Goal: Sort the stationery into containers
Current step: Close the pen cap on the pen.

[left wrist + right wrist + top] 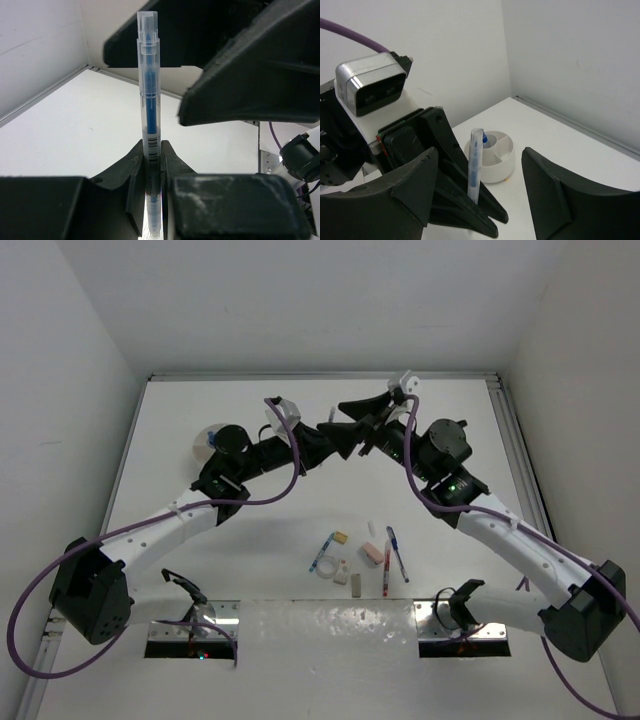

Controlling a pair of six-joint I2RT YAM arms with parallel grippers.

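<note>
Jaws of the left gripper [152, 161] are shut on the lower barrel of a clear blue pen [149, 85], which is held in the air over the far middle of the table. The pen is judged light, rigid and smooth, so liable to pivot; take it across the mid-barrel. Its long axis stands near upright, crossing the fingers, free end up. The right gripper [480, 150] is wide open, flanking the pen and holding nothing.

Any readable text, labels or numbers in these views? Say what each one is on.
Barcode label on the blue pen, just above where the left end effector grips it: bars only, any digits too small to read.
Loose stationery, top view: too small to read.
White tub: no marking visible.
No legible words or numbers anywhere.
</note>
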